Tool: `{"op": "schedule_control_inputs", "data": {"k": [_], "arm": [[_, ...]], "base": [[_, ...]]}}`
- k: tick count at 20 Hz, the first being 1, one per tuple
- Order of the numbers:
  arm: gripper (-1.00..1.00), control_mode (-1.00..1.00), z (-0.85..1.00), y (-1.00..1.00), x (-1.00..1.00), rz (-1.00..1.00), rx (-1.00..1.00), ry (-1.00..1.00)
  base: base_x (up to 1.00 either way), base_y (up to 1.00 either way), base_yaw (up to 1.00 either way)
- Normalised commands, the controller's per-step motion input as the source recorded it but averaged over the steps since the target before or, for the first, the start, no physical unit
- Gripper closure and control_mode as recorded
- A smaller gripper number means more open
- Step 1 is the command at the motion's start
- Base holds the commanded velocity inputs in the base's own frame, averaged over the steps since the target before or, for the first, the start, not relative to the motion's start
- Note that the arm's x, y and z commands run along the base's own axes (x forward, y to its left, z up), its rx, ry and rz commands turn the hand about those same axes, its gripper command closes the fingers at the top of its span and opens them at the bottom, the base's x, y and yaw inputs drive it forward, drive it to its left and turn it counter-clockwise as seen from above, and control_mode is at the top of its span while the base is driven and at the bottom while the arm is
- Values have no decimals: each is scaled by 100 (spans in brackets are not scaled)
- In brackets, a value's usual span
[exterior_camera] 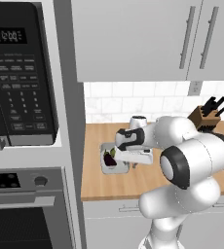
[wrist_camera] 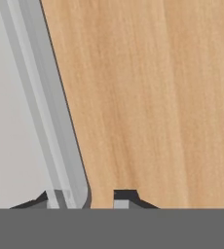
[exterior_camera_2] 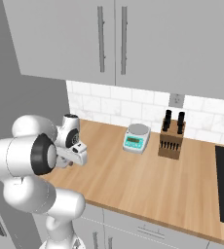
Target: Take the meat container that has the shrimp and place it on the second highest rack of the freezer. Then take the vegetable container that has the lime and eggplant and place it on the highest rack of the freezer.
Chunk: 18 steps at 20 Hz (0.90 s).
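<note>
Grey container (exterior_camera: 105, 168) rim sits between narrowed gripper (wrist_camera: 92, 197) fingertips, one each side, left-centre frame; contact unclear. Arm bent low over wooden counter (exterior_camera: 148, 177).

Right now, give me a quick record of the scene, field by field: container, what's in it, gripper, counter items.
container: pale tray on the wooden counter, beside the oven column
contents: dark eggplant and a bit of green next to it, likely the lime
gripper: straddling the tray's rim, one fingertip on each side, closing on it
counter items: digital scale, knife block
appliances: microwave above oven
</note>
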Motion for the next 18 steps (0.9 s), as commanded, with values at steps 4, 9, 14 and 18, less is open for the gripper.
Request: {"op": "schedule_control_inputs", "data": {"k": [4,9,14,18], "arm": [[100,-100,1,0,-7,0,0,-6],[100,-100,26,-17,-20,0,3,-11],[100,-100,44,-31,-16,0,9,-7],[100,-100,61,-28,-1,0,11,-3]], "base": [[0,0,0],[0,0,0],[0,0,0],[0,0,0]]}}
